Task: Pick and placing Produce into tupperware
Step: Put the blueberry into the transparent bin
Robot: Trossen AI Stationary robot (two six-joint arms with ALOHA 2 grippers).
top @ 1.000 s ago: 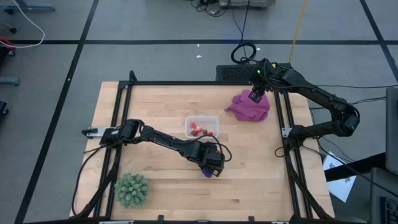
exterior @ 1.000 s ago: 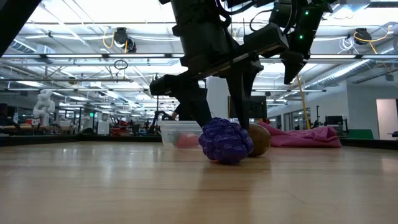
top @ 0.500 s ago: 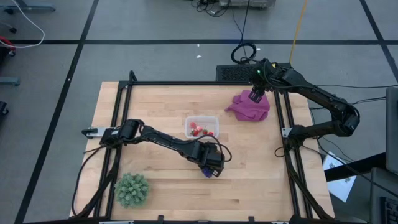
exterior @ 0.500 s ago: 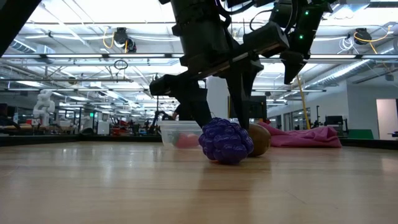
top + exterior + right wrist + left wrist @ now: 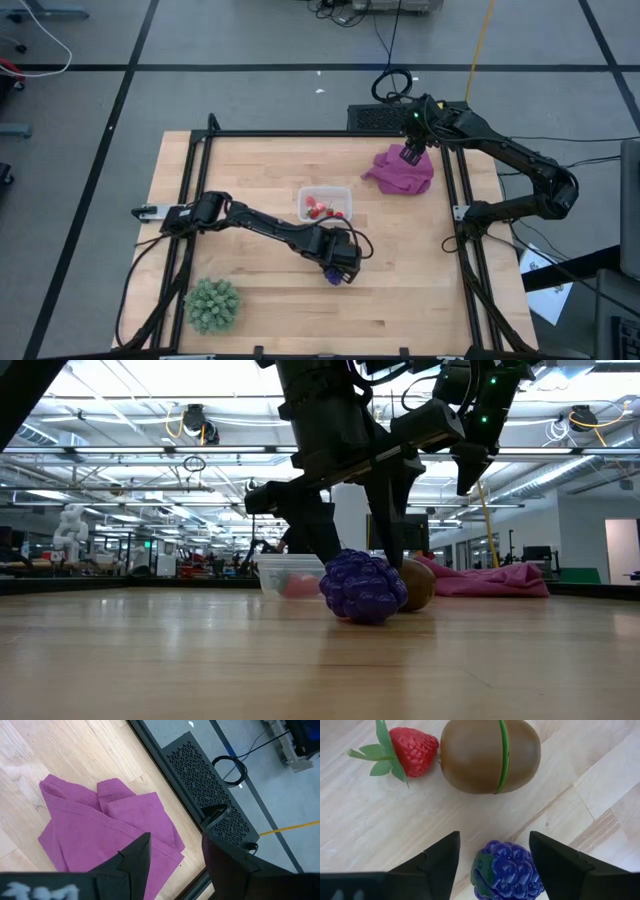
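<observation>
My left gripper (image 5: pixel 340 268) hangs open over the dark purple grape cluster (image 5: pixel 505 870), near the middle of the table's near half. One finger stands on each side of the cluster, with a gap only to the left one. The cluster rests on the wood (image 5: pixel 362 588). Just beyond it lie the brown round piece (image 5: pixel 490 754) and one red strawberry (image 5: pixel 412 750). The clear tupperware (image 5: pixel 325 203) sits farther back and holds several red strawberries. My right gripper (image 5: pixel 410 153) waits open above the magenta cloth (image 5: pixel 110 830) at the far right.
A large spiky green ball (image 5: pixel 212 305) sits at the near left corner. The magenta cloth (image 5: pixel 402 170) lies crumpled by the far right edge. A black frame rail (image 5: pixel 330 133) borders the table. Bare wood stretches left of the tupperware and right of the grape cluster.
</observation>
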